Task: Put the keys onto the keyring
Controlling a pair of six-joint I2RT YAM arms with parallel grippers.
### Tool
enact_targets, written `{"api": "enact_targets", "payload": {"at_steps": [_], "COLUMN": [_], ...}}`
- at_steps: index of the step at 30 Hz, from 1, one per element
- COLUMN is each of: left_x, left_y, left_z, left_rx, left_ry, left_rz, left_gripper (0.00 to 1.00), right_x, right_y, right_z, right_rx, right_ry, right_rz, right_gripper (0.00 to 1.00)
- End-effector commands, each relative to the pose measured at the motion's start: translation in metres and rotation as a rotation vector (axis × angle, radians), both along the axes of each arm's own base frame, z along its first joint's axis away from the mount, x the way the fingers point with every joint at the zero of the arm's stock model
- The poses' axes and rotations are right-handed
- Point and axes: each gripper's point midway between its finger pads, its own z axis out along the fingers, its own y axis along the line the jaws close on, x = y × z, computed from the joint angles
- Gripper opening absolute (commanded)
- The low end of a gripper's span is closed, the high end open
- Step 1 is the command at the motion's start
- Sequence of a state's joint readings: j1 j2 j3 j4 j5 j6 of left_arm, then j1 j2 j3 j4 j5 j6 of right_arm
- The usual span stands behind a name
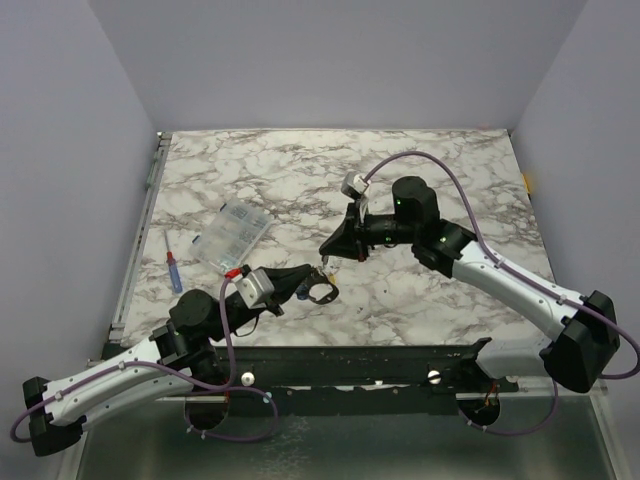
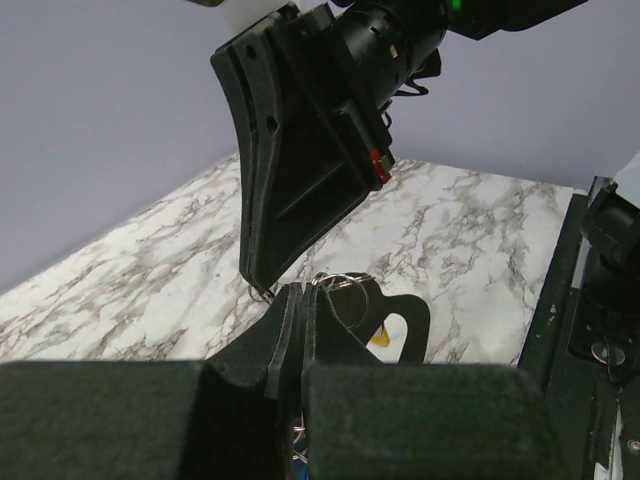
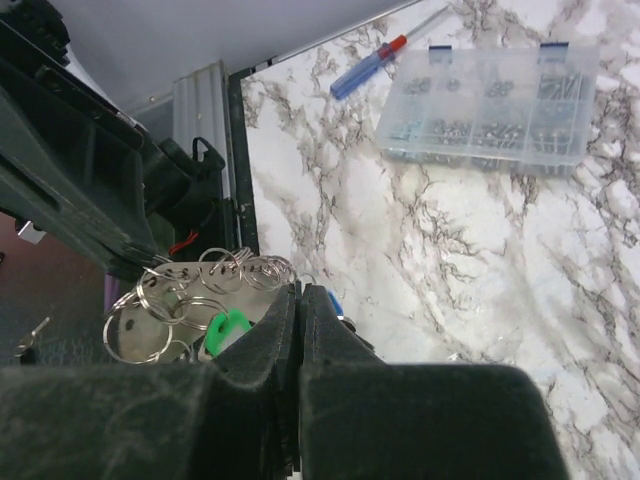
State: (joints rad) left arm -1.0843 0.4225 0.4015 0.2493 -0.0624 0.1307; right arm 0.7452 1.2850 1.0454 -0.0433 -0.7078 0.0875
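Observation:
Both grippers meet over the near middle of the table. My left gripper [image 1: 306, 289] [image 2: 300, 292] is shut on the keyring [image 2: 345, 287], whose thin wire loops stick out above its fingertips. A yellow key head [image 2: 381, 338] hangs just behind them. My right gripper [image 1: 328, 258] [image 3: 301, 289] is shut too, its tips pinching a wire loop at the end of the keyring [image 3: 205, 272], a pale strip strung with several coils. A green key head [image 3: 225, 330] hangs left of its fingers and a blue one [image 3: 335, 304] right of them. From the left wrist, the right gripper [image 2: 262, 288] comes down from above.
A clear compartment box [image 1: 232, 236] [image 3: 490, 110] lies at the left middle of the marble table [image 1: 420, 190]. A blue and red screwdriver [image 1: 174, 270] [image 3: 370, 68] rests beside it. A black rail [image 1: 380, 362] runs along the near edge.

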Motion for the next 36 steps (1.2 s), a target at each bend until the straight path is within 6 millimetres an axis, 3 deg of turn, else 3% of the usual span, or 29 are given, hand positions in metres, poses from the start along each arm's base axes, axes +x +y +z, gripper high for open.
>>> {"api": "enact_targets", "payload": {"at_steps": [1, 9, 13, 19, 24, 28, 30, 36], "left_x": [-0.008, -0.011, -0.030, -0.061, -0.060, -0.058, -0.056, -0.043], "left_y": [-0.002, -0.002, -0.004, -0.006, -0.024, -0.035, -0.038, -0.045], "left_z": [0.012, 0.016, 0.024, 0.020, 0.019, 0.026, 0.031, 0.032], "left_rx": [-0.033, -0.038, -0.071, -0.024, 0.177, 0.218, 0.220, 0.288], "left_ry": [-0.040, -0.062, -0.176, -0.474, -0.546, -0.600, -0.638, -0.763], "left_rz": [-0.043, -0.056, -0.149, -0.270, -0.336, -0.357, -0.351, -0.295], "left_gripper": [0.00, 0.00, 0.00, 0.00, 0.00, 0.00, 0.00, 0.00], "right_x": [-0.005, -0.016, -0.016, -0.018, -0.016, -0.033, -0.041, -0.051], "right_y": [0.004, 0.003, -0.003, -0.013, -0.021, -0.025, -0.029, -0.044], "right_z": [-0.008, -0.013, -0.013, 0.021, 0.054, 0.086, 0.093, 0.080], "right_rx": [0.008, 0.036, 0.045, 0.090, 0.074, 0.103, 0.096, 0.016], "right_ry": [0.041, 0.064, 0.050, -0.022, -0.077, -0.054, -0.030, -0.001], "right_rz": [0.044, 0.088, 0.047, 0.003, -0.029, 0.020, 0.039, 0.022], "right_gripper": [0.01, 0.01, 0.01, 0.01, 0.01, 0.01, 0.01, 0.01]}}
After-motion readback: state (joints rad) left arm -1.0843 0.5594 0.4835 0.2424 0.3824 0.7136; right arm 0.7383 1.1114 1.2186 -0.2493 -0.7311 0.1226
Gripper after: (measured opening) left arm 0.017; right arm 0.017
